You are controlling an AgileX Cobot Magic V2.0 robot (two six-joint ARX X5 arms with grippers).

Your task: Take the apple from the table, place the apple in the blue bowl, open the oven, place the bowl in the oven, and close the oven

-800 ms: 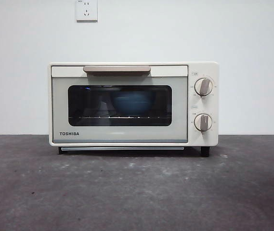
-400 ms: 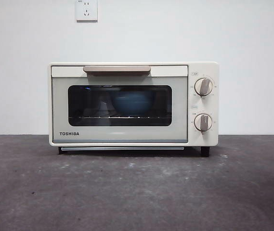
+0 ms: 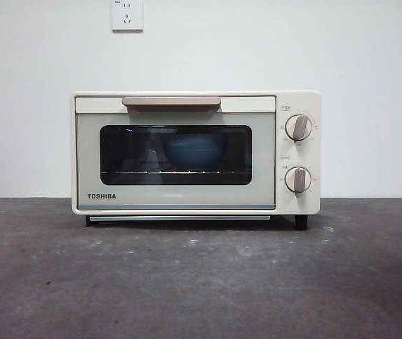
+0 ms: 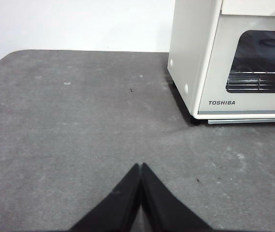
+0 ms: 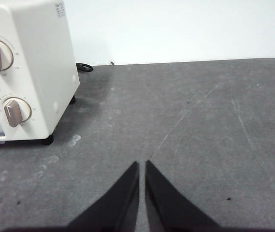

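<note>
The cream-white oven point(image 3: 195, 152) stands on the dark grey table point(image 3: 201, 282) with its door closed. Through the dark glass I see the blue bowl point(image 3: 195, 152) sitting on the rack inside. The apple is hidden from view. My left gripper point(image 4: 141, 166) hovers shut and empty over bare table, off the oven's point(image 4: 234, 58) left side. Off the oven's point(image 5: 26, 72) knob side, my right gripper point(image 5: 142, 164) is also shut with nothing in it. Neither arm shows in the front view.
A white wall with a socket point(image 3: 127, 14) rises behind the oven. A black cable point(image 5: 84, 67) lies on the table by the wall behind the oven. Two grey knobs point(image 3: 299, 128) sit on the oven's right panel.
</note>
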